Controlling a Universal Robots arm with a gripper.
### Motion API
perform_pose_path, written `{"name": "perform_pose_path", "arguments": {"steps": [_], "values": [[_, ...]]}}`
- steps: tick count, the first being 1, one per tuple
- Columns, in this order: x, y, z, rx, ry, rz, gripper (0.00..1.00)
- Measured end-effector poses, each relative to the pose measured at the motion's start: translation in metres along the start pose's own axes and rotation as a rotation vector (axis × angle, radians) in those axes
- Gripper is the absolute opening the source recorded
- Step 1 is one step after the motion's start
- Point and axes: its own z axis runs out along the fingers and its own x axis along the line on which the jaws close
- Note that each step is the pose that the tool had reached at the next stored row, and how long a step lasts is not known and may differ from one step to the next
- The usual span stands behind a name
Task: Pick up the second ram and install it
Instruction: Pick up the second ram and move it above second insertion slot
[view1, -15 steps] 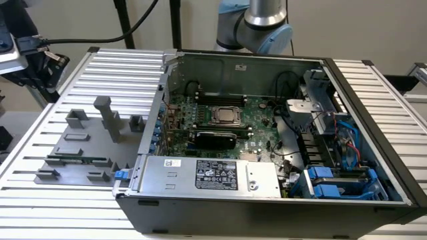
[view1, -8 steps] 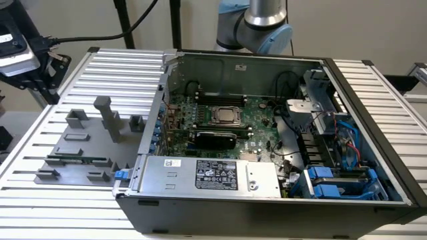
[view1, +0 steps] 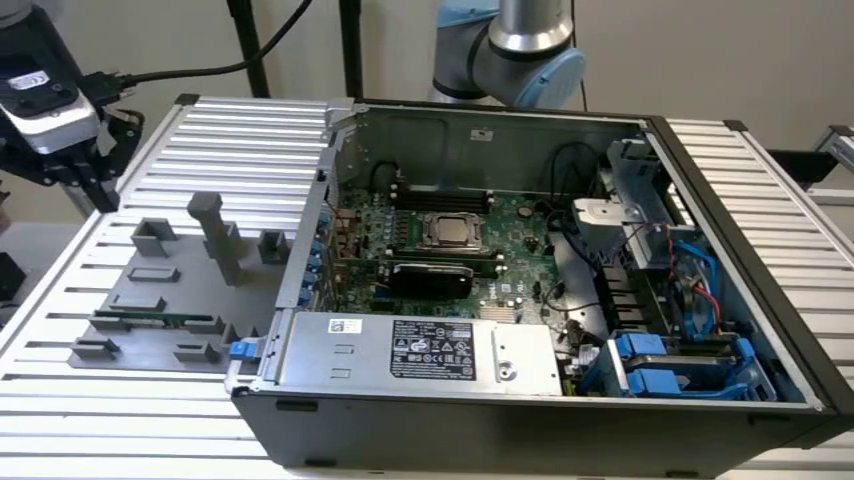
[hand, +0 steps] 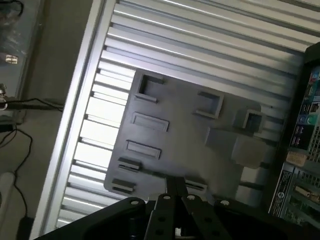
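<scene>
Standing on edge in the grey plastic holder plate (view1: 120, 300), the long thin green ram stick (view1: 154, 321) rested on the ribbed aluminium desk (view1: 747, 190) beside the open black computer case (view1: 534, 430). The black tool (view1: 83, 190) hung above the desk's edge, well apart from it; it was clenched. The wrist view added pale floor with black cables (hand: 15, 130).

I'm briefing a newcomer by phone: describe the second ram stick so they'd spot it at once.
Left of the open computer case in the exterior view, a grey holder plate sits on the slatted table. The second ram stands on edge toward its near edge: the one thin green strip among plain grey blocks.
</scene>
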Motion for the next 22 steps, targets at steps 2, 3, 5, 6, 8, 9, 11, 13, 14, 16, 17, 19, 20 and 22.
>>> {"name": "perform_pose_path", "arguments": {"steps": [2,3,5,6,8,9,11,13,14,16,17,19,20,22], "values": [[0.0000,0.0000,0.0012,-0.0009,0.0018,-0.036,0.00],[0.0001,-0.0001,0.0018,-0.0013,0.0027,-0.054,0.00],[0.0001,-0.0001,0.0030,-0.0021,0.0045,-0.091,0.00],[0.0001,-0.0001,0.0036,-0.0024,0.0054,-0.109,0.00],[0.0001,-0.0002,0.0046,-0.0029,0.0071,-0.145,0.00],[0.0001,-0.0002,0.0051,-0.0029,0.0079,-0.163,0.00],[0.0001,-0.0002,0.0057,-0.0023,0.0099,-0.199,0.00],[0.0001,-0.0004,0.0063,-0.0005,0.0122,-0.234,0.00],[0.0002,-0.0003,0.0067,0.0010,0.0134,-0.251,0.00],[0.0002,-0.0003,0.0070,0.0052,0.0166,-0.282,0.00],[0.0002,-0.0003,0.0071,0.0078,0.0185,-0.296,0.00],[0.0002,-0.0003,0.0073,0.0133,0.0222,-0.325,0.00],[0.0002,-0.0003,0.0074,0.0162,0.0242,-0.340,0.00],[0.0002,-0.0003,0.0077,0.0218,0.0279,-0.369,0.00]]}}
